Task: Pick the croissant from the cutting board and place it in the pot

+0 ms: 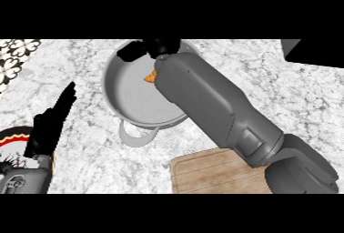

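A grey pot (138,98) with a loop handle stands on the marble counter at the upper middle. My right forearm crosses it, and my right hand (151,48) hangs over the pot's far rim, fingers curled. A small orange piece of the croissant (150,77) shows just under that hand, over the pot's inside; the rest is hidden by the wrist. The wooden cutting board (208,175) lies at the lower middle, its visible part bare. My left hand (52,120) stands at the left, fingers straight and pointing up.
A plate (20,136) with a red and dark rim sits at the lower left, partly under my left forearm. A patterned cloth (15,57) lies at the upper left corner. A black object (312,52) fills the upper right corner.
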Robot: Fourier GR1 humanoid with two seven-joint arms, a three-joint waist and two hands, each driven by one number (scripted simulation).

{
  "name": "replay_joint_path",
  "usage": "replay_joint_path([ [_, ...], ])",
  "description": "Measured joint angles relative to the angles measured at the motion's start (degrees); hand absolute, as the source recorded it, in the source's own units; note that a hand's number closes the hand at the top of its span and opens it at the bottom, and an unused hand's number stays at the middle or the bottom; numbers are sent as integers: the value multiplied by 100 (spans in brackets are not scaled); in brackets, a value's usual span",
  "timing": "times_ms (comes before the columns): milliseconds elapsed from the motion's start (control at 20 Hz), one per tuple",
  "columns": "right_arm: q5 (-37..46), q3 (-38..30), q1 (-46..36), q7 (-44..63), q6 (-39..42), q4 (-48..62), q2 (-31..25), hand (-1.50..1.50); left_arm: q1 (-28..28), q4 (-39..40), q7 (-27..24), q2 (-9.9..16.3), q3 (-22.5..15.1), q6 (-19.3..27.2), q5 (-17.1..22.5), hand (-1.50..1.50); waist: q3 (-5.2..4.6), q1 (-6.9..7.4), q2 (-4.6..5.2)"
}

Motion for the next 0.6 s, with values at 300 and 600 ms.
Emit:
replay_joint_path([
  [300,-892,-501,152,-729,-259,-290,0,-150,82,-3,4,18,66,34,-15,0,0,-104,-56],
  [600,-1760,-714,422,-1456,129,-440,0,-150,342,-48,-44,35,192,53,19,0,1,-326,-130],
])
